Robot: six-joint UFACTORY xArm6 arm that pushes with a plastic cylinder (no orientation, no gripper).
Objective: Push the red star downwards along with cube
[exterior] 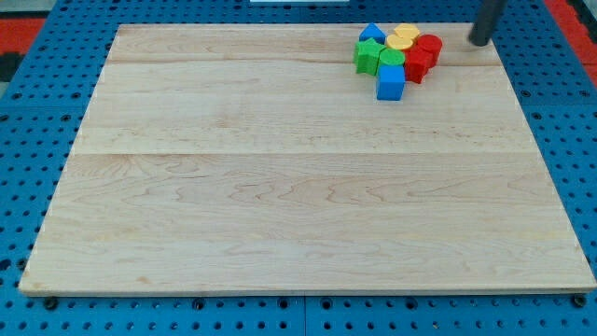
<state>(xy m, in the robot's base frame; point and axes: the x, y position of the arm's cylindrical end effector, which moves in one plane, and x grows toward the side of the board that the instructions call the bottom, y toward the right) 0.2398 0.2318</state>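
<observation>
No writing or brand is showing anywhere. The rod is coming in from the view's top right, nearly upright, and my tip (478, 41) is sitting at about three o'clock from the cluster, apart from every block and pressing on none. The red star (416, 64) is lying at the cluster's four o'clock edge, touching the blue cube (391, 83) at its seven o'clock.
</observation>
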